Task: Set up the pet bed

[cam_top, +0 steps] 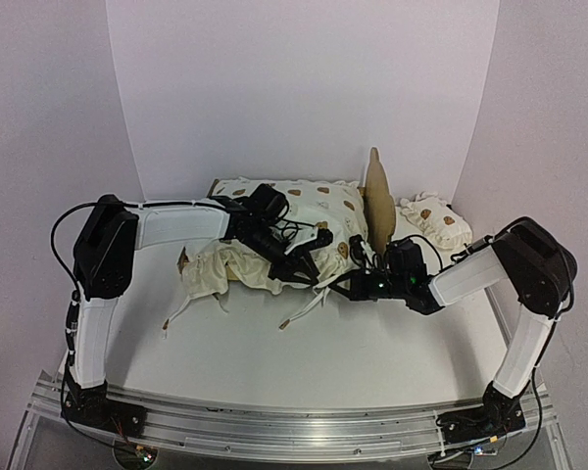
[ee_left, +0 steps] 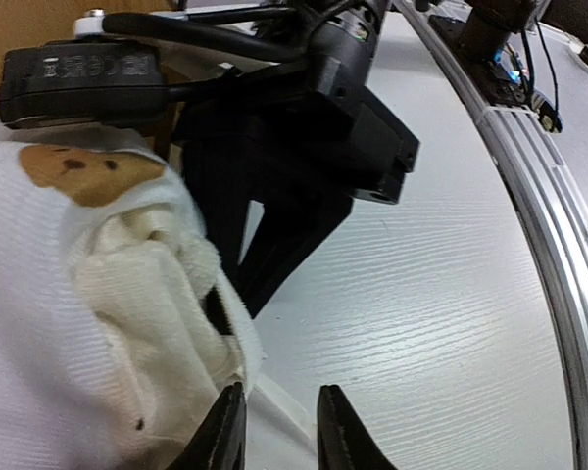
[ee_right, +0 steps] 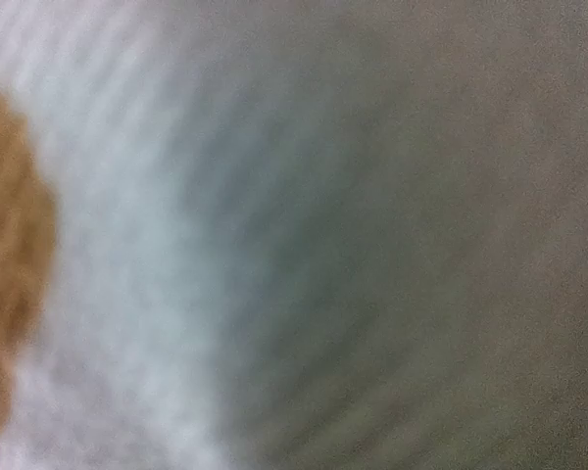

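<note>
Top view: bare table (cam_top: 372,343) lies open between cushion (cam_top: 274,220) and your arm bases; walls stand close behind. Pet bed (cam_top: 377,191) at rear centre: only headboard shows, frame hidden under cushion. Right wrist view is all blur. Your left gripper (ee_left: 279,431): narrowly parted, nothing held, at cushion's near edge, near headboard. Right gripper (ee_left: 225,289): closed, pinching cushion's tie strap.

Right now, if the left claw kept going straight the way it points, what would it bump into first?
Most likely the right gripper, right ahead of the left gripper and pinching the cushion's tie strap. It may brush that fabric first; depth is unclear.
</note>
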`<state>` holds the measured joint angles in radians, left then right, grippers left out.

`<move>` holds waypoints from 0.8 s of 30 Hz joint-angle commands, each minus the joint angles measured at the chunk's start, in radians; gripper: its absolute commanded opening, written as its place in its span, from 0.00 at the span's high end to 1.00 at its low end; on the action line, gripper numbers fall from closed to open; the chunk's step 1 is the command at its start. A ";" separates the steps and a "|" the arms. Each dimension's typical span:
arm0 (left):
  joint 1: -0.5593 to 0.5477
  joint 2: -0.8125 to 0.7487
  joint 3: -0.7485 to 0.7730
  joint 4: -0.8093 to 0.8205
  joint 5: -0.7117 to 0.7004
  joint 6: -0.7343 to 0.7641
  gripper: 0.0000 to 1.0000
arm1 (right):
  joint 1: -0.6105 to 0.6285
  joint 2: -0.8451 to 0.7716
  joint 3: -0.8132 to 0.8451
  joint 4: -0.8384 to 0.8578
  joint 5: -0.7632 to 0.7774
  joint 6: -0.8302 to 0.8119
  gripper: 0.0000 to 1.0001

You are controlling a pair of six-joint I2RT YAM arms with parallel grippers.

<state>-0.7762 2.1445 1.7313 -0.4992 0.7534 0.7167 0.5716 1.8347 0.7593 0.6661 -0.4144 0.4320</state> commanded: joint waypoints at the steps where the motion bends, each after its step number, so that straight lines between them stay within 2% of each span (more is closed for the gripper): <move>1: 0.003 -0.011 0.001 0.170 -0.124 -0.084 0.78 | -0.004 0.006 0.036 0.041 0.006 0.002 1.00; 4: -0.003 0.000 -0.048 0.317 -0.270 -0.122 0.84 | -0.004 0.001 0.035 0.041 0.002 0.000 1.00; 8: -0.042 0.012 -0.100 0.403 -0.355 -0.032 0.86 | -0.004 -0.005 0.032 0.041 -0.008 -0.005 1.00; 19: -0.072 -0.050 -0.208 0.403 -0.248 0.059 0.87 | -0.004 -0.043 0.040 0.042 -0.018 -0.004 1.00; 24: -0.068 -0.145 -0.346 0.589 -0.255 0.078 0.85 | -0.003 -0.058 0.026 0.040 -0.008 -0.004 1.00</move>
<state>-0.8269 2.0968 1.4848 0.0027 0.4552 0.7624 0.5716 1.8262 0.7593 0.6662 -0.4163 0.4309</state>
